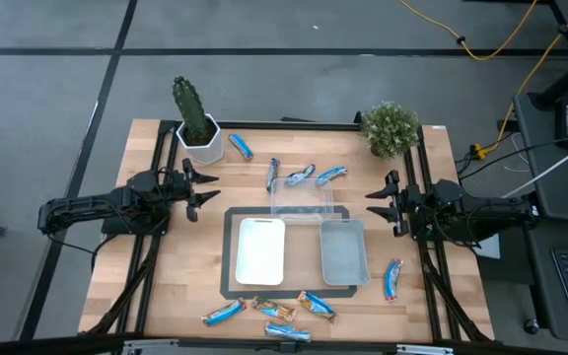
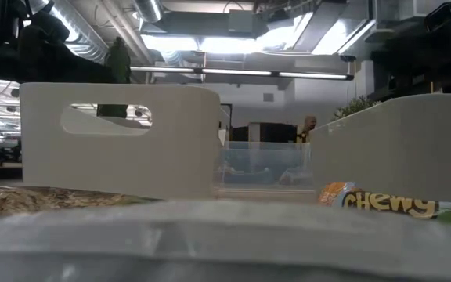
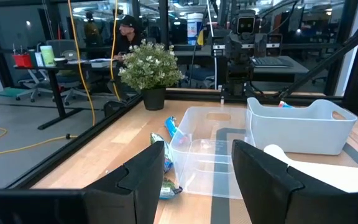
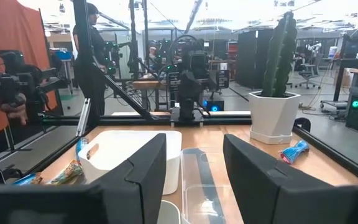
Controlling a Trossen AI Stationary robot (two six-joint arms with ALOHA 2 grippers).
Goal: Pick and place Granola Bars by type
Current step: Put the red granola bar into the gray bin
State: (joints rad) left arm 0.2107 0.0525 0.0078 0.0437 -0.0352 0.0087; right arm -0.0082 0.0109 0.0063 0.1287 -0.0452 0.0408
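Note:
Several granola bars lie flat on the wooden table. Blue-silver ones lie at the far side [image 1: 240, 147] [image 1: 273, 175] [image 1: 330, 176]. A blue-red one [image 1: 392, 278] lies at the right. A mixed group [image 1: 277, 311] lies along the near edge, and one of these, marked "Chewy" [image 2: 390, 204], shows in the low view. A white tray [image 1: 261, 250], a grey tray [image 1: 343, 251] and a clear tray [image 1: 304, 197] stand in the middle. My left gripper [image 1: 200, 189] [image 3: 201, 186] is open and empty left of the trays. My right gripper [image 1: 381, 202] [image 4: 194, 180] is open and empty right of them.
A dark outline on the table surrounds the trays. A potted cactus [image 1: 195, 123] stands at the far left and a leafy plant [image 1: 390, 128] at the far right. Black rails run along both table sides. People stand in the room beyond the table.

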